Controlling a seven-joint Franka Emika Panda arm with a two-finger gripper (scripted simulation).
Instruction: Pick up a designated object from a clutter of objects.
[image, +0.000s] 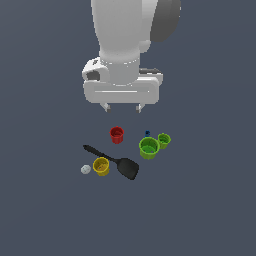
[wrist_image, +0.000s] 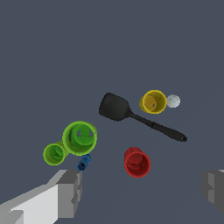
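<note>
The designated object, a small yellow tapered cup (image: 101, 166) (wrist_image: 153, 102), stands upright on the dark floor beside the black spatula (image: 116, 162) (wrist_image: 131, 115). A whitish ball (image: 85, 169) (wrist_image: 173, 101) lies right next to the yellow cup. My gripper (image: 122, 107) (wrist_image: 142, 190) hangs open high above the clutter, nearest the red cup (image: 116, 134) (wrist_image: 137, 162), with nothing between its fingers. It is well apart from the yellow cup.
A large green cup (image: 149, 148) (wrist_image: 79, 138) touches a smaller green cup (image: 164, 140) (wrist_image: 54, 154) on the exterior view's right. A tiny blue item (image: 147, 133) (wrist_image: 83, 162) lies beside them. The white arm fills the top of the exterior view.
</note>
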